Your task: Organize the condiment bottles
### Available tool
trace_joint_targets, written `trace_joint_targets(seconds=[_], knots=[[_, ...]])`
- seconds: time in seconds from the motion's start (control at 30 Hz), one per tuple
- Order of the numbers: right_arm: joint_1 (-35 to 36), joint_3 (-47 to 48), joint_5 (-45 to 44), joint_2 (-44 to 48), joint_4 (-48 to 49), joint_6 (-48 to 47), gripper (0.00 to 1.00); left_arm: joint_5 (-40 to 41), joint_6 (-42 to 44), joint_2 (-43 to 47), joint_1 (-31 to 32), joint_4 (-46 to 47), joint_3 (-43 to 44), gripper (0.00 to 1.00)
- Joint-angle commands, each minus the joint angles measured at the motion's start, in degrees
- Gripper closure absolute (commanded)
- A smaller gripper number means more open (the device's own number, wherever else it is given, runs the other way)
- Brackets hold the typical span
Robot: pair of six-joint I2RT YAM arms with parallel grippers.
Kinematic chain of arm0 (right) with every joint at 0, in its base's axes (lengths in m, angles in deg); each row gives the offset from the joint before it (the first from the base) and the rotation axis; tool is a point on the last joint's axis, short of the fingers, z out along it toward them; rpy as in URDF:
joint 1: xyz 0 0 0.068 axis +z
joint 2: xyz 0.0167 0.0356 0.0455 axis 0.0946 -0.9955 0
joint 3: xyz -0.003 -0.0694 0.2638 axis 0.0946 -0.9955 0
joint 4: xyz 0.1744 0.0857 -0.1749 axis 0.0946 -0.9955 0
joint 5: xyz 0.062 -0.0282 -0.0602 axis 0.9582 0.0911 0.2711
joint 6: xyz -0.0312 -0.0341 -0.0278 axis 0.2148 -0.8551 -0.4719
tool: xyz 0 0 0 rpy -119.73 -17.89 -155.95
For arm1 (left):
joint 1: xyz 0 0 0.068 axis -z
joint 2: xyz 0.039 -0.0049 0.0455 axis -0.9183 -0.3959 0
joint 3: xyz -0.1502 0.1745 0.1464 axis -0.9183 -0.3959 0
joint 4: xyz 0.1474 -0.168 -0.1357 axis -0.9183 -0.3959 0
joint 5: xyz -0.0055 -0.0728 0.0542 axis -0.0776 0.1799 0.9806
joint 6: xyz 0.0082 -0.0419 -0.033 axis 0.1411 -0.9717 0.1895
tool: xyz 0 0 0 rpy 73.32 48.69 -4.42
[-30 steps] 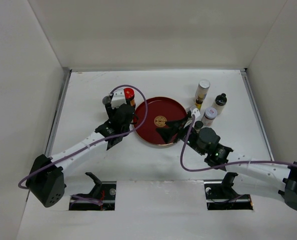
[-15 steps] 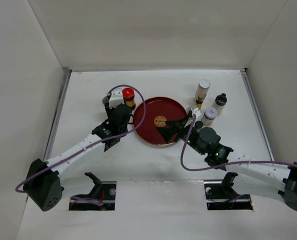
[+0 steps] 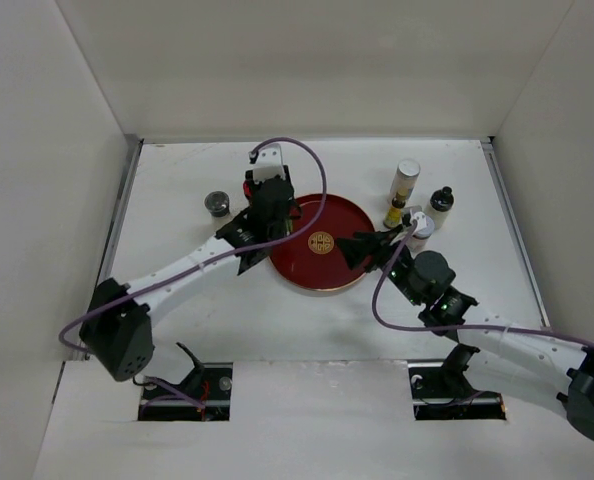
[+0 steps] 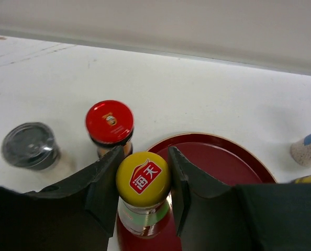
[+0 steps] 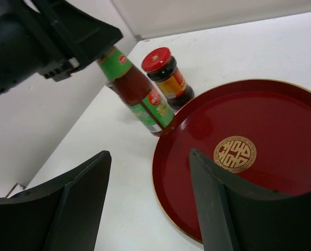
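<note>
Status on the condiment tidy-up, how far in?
Early. Done: nothing, the round dark-red tray holds no bottle. In hand: left gripper shut on the green yellow-capped bottle at the tray's left rim; right gripper open, empty. To do: red-capped glass jar, grey-lidded jar, cream silver-topped cylinder, dark black-capped bottle, small shaker beside it.
</note>
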Motion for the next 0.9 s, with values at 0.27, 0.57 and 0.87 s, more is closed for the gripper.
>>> trace_joint_targets(seconds=[0.27,0.57,0.87], knots=[[-2.6,-0.1,-2.1,-0.1,3.1,3.2,0.31,-8.6,0.9,-19.8,-3.2,13.2,19.8,0.86],[-2.5,0.0,-1.8,-0.3,3.0,3.0,0.31,-11.1,0.5,-29.3,-4.4,14.2,24.8,0.76],[-2.5,0.1,-1.7,-0.5,2.9,3.1,0.29,-9.7,0.4,-23.4,-3.6,16.0,17.4,0.17]])
